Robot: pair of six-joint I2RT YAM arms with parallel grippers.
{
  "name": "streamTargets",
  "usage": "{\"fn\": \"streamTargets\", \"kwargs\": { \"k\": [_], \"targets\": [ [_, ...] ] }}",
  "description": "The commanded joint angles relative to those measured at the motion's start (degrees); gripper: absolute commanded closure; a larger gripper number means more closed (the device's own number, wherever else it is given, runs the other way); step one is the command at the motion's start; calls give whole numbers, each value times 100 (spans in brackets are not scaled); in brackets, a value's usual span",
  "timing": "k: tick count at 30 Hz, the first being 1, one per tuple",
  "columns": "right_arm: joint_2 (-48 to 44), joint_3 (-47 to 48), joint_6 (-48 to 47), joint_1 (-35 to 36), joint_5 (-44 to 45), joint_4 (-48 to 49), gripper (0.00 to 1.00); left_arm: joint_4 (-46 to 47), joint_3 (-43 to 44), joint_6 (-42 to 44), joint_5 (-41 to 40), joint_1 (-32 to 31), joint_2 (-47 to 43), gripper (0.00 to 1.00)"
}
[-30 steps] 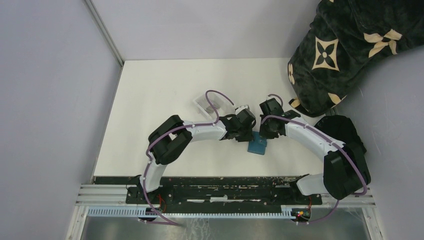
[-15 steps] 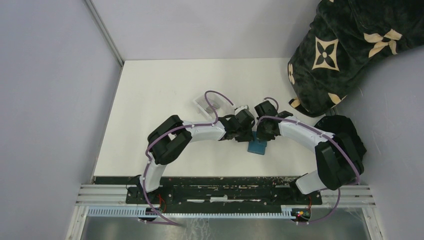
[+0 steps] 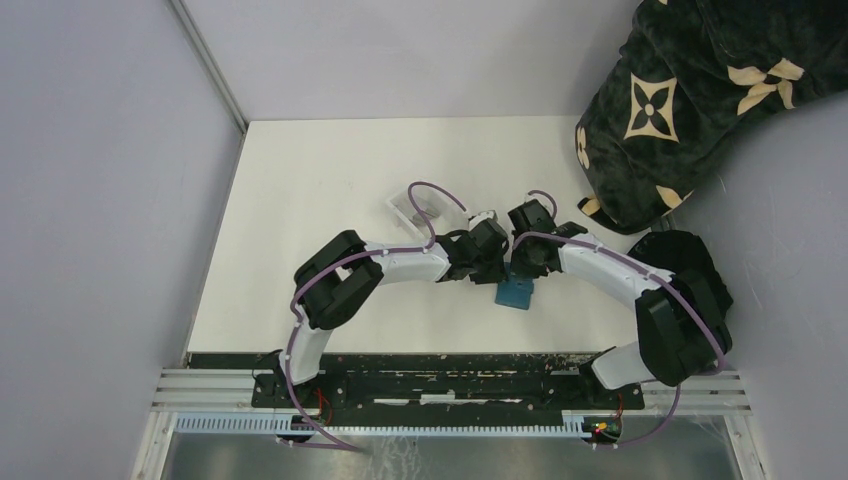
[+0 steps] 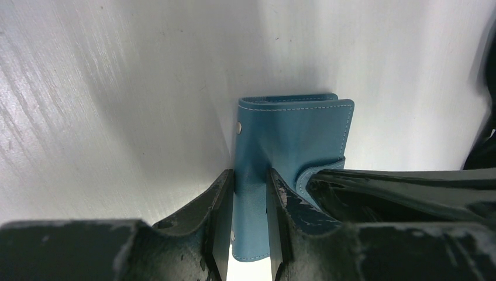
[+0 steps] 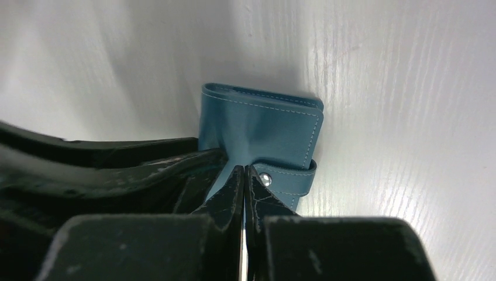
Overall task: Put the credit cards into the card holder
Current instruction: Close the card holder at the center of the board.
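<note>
Pinches the wallet (image 4: 292, 129) in left gripper (image 4: 250, 178), long axis running straight away from it, with right gripper (image 5: 244, 172) pressed together beside tab (image 5: 289, 175).

At the top view's centre, the left gripper (image 3: 499, 266) and right gripper (image 3: 520, 266) cover the card holder's (image 3: 516, 294) upper edge. The clear tray (image 3: 408, 207), up-left of them, holds contents too small to tell. The patterned fabric (image 3: 680, 90) runs off the upper right corner.

One teal-blue folding card holder (image 3: 515, 292), one clear plastic tray (image 3: 412, 205), two black-and-white robot arms (image 3: 400, 265), one black flower-patterned plush blanket (image 3: 680, 90).
</note>
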Motion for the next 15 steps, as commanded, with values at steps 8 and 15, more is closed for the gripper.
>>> {"fn": "streamTargets", "kwargs": {
  "k": [8,15],
  "targets": [
    [-669,840,-213,29,522,-425,99,-788,-472,-80,-209,-25,493,67],
    [-654,447,-63,47,489,-587,99,-775,-468,-93,-199,-22,501,67]
  ]
}}
